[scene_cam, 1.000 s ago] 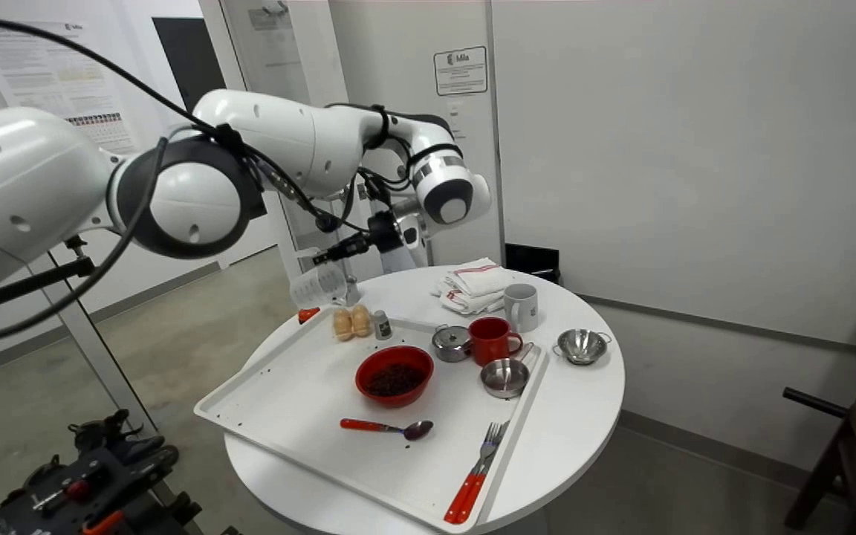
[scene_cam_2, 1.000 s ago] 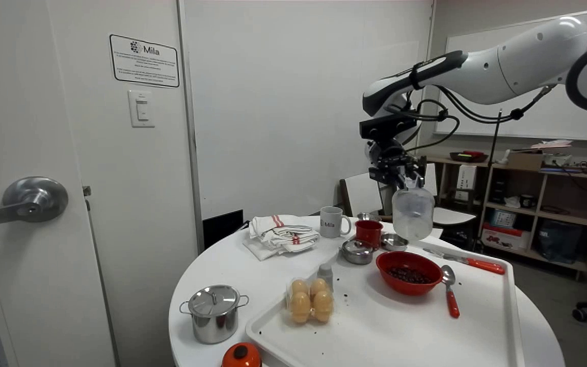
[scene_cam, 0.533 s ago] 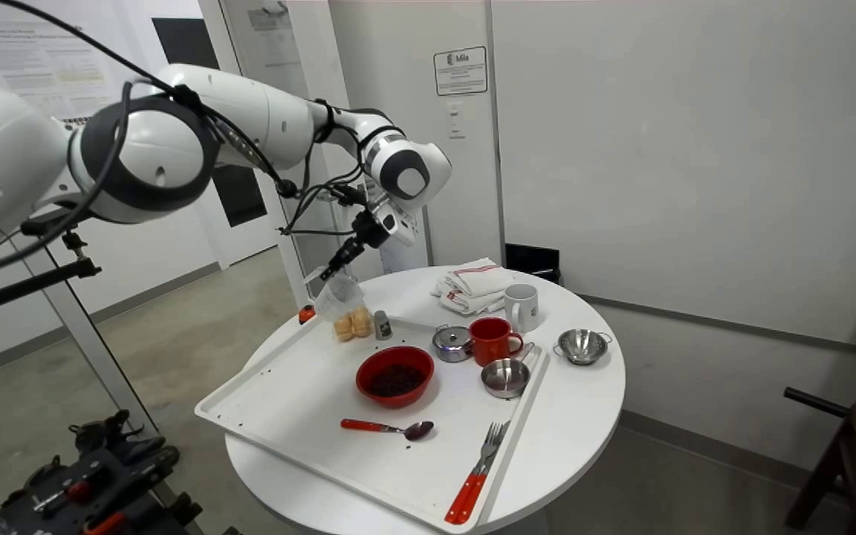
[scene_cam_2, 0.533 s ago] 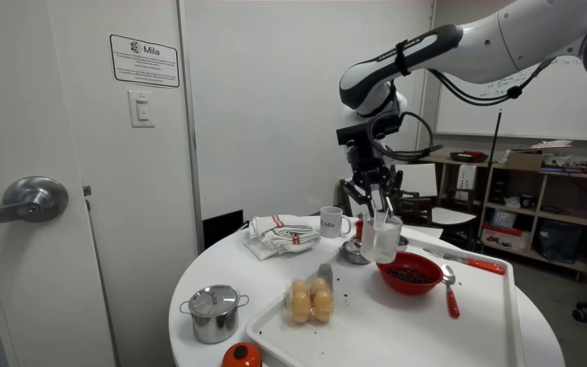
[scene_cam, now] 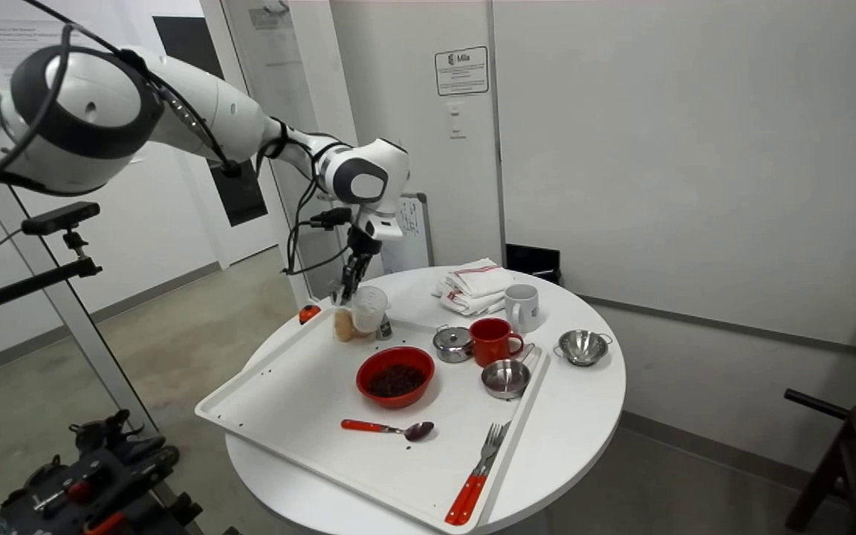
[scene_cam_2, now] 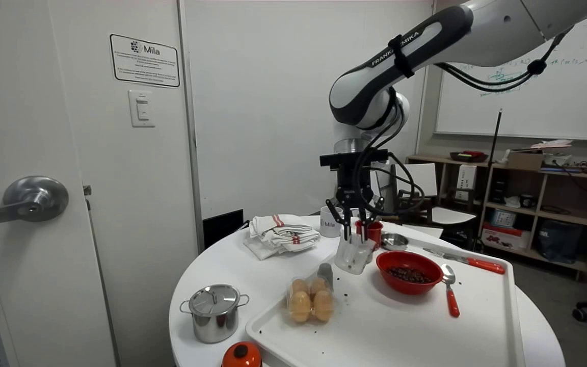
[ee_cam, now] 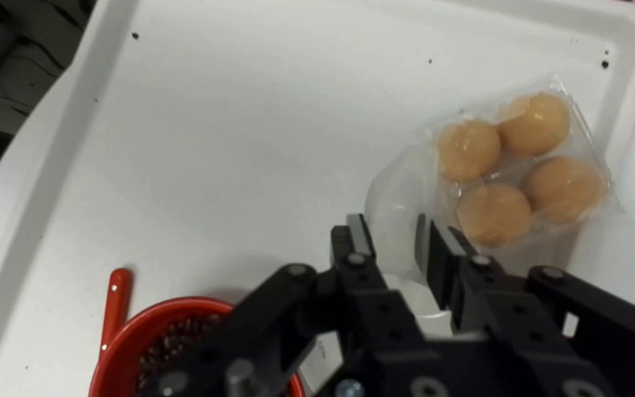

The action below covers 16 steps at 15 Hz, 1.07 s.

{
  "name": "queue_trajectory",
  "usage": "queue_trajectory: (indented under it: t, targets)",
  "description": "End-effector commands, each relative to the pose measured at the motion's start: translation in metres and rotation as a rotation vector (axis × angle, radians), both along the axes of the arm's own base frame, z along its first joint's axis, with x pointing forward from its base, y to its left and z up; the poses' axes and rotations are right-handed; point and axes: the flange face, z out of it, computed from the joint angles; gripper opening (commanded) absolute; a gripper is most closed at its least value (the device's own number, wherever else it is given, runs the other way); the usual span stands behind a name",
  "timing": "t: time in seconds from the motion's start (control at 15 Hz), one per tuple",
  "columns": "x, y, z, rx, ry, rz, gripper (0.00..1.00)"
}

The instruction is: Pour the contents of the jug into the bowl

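Claw [scene_cam_2: 355, 239] is gripping the jug [scene_cam_2: 352, 259] (translucent, leaning); bowl [scene_cam_2: 409, 290] is sitting inside the edges of the counter [scene_cam_2: 268, 275], holding dark bits [scene_cam_2: 408, 275].

The gripper [ee_cam: 392, 232] holds the translucent jug [ee_cam: 400, 187] — near left, the red bowl [ee_cam: 122, 355] of dark bits [ee_cam: 168, 342], a red handle [ee_cam: 116, 300] beside it — far right, four eggs [ee_cam: 494, 215].

Round white tabletop [scene_cam: 575, 405], white tray [scene_cam: 287, 401] on it. Beside tray: towels [scene_cam: 476, 286], mug [scene_cam: 527, 305], colander [scene_cam: 582, 348], steel pot [scene_cam_2: 215, 316], orange knobbed thing [scene_cam_2: 232, 359].
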Motion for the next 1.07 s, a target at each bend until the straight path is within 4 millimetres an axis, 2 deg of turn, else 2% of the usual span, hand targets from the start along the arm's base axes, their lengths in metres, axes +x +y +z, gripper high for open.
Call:
queue_trajectory:
  t: [0.0,0.13,0.33,0.4,0.6,0.8,1.0]
  targets:
    - [-0.028,-0.005,-0.001,-0.158,-0.073,-0.061,0.09]
    - [-0.046,-0.008,-0.006,-0.212,-0.076,-0.077,0.09]
    - [-0.087,-0.008,-0.017,-0.244,0.013,-0.034,0.09]
    - [-0.096,0.001,-0.015,-0.255,0.018,-0.001,0.09]
    - [-0.124,0.008,-0.016,-0.276,0.072,0.063,0.09]
    - [-0.142,0.013,-0.011,-0.229,0.121,0.112,0.09]
    - [-0.145,0.015,-0.015,-0.179,0.115,0.074,0.09]
